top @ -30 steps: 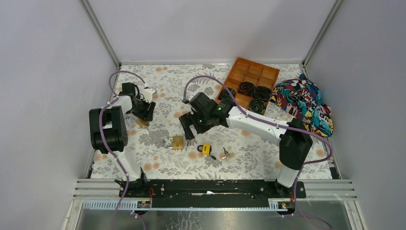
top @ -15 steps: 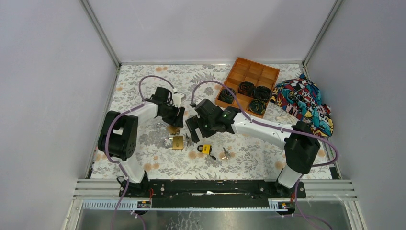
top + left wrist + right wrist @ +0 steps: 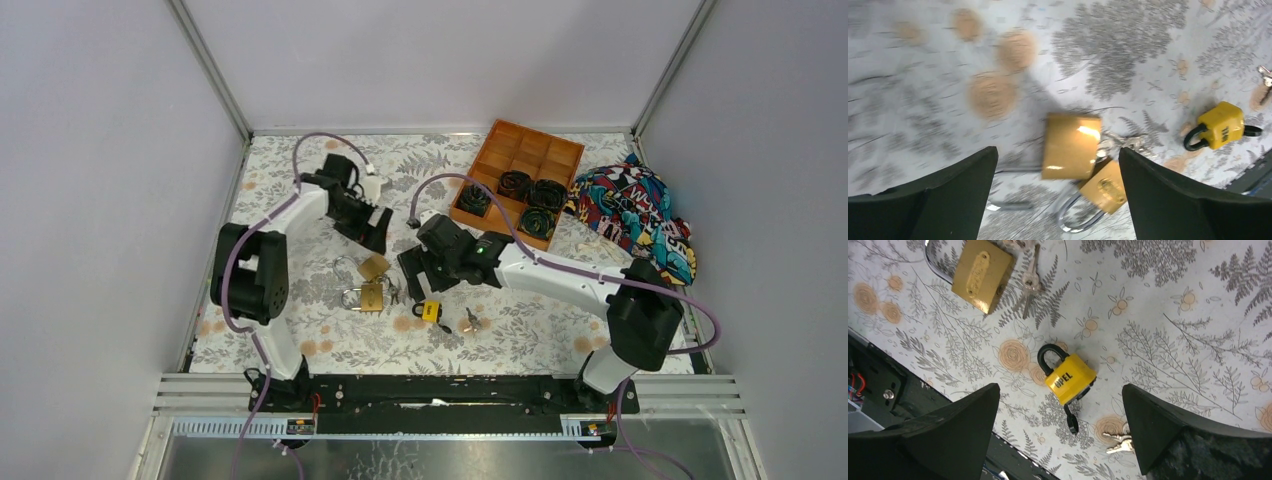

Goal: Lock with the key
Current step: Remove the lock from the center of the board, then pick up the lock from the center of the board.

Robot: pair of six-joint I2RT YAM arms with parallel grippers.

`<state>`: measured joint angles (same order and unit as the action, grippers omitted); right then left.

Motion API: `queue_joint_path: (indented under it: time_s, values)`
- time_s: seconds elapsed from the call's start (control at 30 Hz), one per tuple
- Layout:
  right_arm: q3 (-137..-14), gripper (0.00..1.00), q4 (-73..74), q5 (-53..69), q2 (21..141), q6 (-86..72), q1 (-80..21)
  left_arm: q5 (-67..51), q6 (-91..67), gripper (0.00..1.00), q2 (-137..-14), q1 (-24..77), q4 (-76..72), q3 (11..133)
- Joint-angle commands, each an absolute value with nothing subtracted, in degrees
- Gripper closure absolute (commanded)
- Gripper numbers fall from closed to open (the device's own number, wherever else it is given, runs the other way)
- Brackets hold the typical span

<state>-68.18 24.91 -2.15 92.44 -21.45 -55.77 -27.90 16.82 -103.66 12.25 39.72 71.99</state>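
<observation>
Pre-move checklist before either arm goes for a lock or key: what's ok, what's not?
1. Left gripper open, holding nothing: ok.
2. Right gripper open, holding nothing: ok.
3. Yellow padlock lying flat and unobstructed below the right gripper: ok.
4. Black-headed key at the yellow padlock's base fully seated: cannot tell.
5. Brass padlock clear of the second brass padlock: not ok, they touch or overlap in the left wrist view.
6. Loose keys lying apart from the locks: not ok, some lie against the brass padlocks.
</observation>
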Motion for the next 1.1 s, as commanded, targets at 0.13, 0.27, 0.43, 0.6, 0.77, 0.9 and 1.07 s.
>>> queue_joint_path:
  time_s: [0.13, 0.27, 0.43, 0.6, 0.77, 0.9, 1.07]
  values:
    - [-81.96, 0.01, 18.62, -2.2, 102.3, -13.24, -56.29, -28.25, 22.69, 0.02, -101.16, -8.64, 49.48, 80.81]
    - [-99.1, 0.0, 27.6, -2.4, 118.62, -10.22, -56.24, -30.66, 21.21, 0.02, -100.01, -17.37, 50.05, 80.12]
    - [-108.46, 0.0, 28.89, -3.22, 128.67, -9.07, -56.26, -29.07, 24.09, 0.02, -96.81, -20.1, 50.03, 74.67]
    - [-117.12, 0.0, 34.61, -0.37, 136.68, -9.17, -56.26, -30.73, 24.24, 0.02, -94.76, -20.13, 49.31, 71.44]
    - [-115.16, 0.01, 33.87, -1.14, 137.47, -8.88, -57.34, -31.55, 23.89, 0.02, -95.06, -20.12, 49.31, 71.49]
    - [-114.68, 0.03, 35.62, -3.2, 138.73, -7.91, -57.69, -31.91, 23.3, 0.02, -95.46, -20.07, 49.44, 72.4]
    - [-112.33, 0.2, 33.81, -6.15, 138.84, -5.22, -57.83, -32.24, 22.94, 0.05, -95.43, -18.71, 49.42, 72.36]
